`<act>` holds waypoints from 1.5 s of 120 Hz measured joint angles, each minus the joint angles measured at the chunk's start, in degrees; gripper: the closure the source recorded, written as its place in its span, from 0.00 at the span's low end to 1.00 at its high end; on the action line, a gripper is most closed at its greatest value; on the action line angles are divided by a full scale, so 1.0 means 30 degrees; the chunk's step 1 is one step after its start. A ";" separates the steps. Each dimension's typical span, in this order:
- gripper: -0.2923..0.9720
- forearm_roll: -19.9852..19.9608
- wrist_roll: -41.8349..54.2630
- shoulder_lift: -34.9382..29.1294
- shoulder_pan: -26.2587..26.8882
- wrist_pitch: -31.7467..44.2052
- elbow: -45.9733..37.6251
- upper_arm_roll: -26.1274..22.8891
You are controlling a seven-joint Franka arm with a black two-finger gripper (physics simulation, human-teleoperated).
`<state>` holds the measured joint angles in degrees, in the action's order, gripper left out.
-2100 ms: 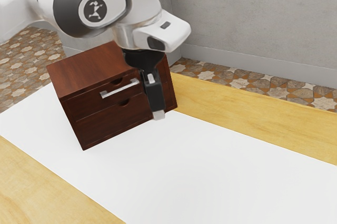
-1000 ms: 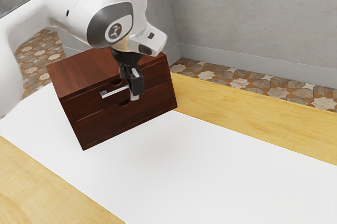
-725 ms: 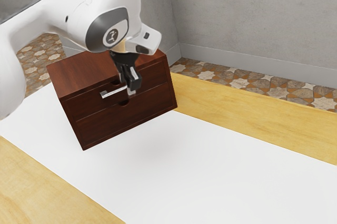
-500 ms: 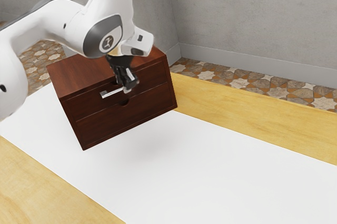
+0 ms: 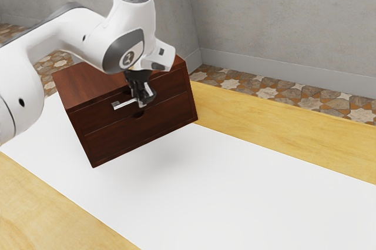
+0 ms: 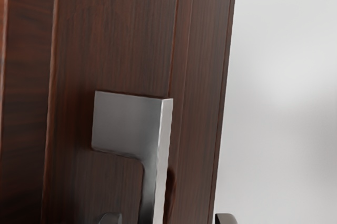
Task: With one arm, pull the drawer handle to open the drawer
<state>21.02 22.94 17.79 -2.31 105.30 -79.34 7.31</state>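
Pincer (image 5: 143, 96) hangs point-down at the drawer handle (image 5: 126, 103), at its end toward the exterior view's right. In the wrist view the two fingertips (image 6: 225, 217) stand apart with the steel bar (image 6: 155, 150) between them and a gap on each side, so the jaws are open and straddle the bar without clamping it. This placement makes sense: with the fingers either side of the bar, closing gives a grip for a straight pull outward. The handle sits on the upper drawer (image 5: 170, 83) of the dark wood cabinet (image 5: 94, 76). The drawer front looks flush with the cabinet face, so I judge it not yet opened. The cabinet stands skewed on the white mat (image 5: 223, 185) near its far edge, and the mat lies on the wood counter (image 5: 282, 123). The arm (image 5: 70, 32) comes in over the cabinet top from the exterior view's left. Against the frame from 2.1 s ago, the hand has gone from close to the camera, hanging in front of the cabinet's corner beside the handle, back and up onto the handle itself. Cabinet, drawer and handle are unmoved.
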 joint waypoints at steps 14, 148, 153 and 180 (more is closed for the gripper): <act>0.67 -0.0404 -0.0101 -0.0290 0.0137 0.0044 -0.0705 0.0013; 0.74 0.0410 -0.3244 -0.3968 1.4221 -0.0926 -0.5862 0.8642; 0.73 0.0418 -0.3336 -0.3963 1.4231 -0.0985 -0.5862 0.8640; 0.74 0.0373 -0.3743 -0.4282 1.4376 -0.1252 -0.5820 0.8662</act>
<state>22.14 11.71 4.94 40.82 101.54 -96.80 33.30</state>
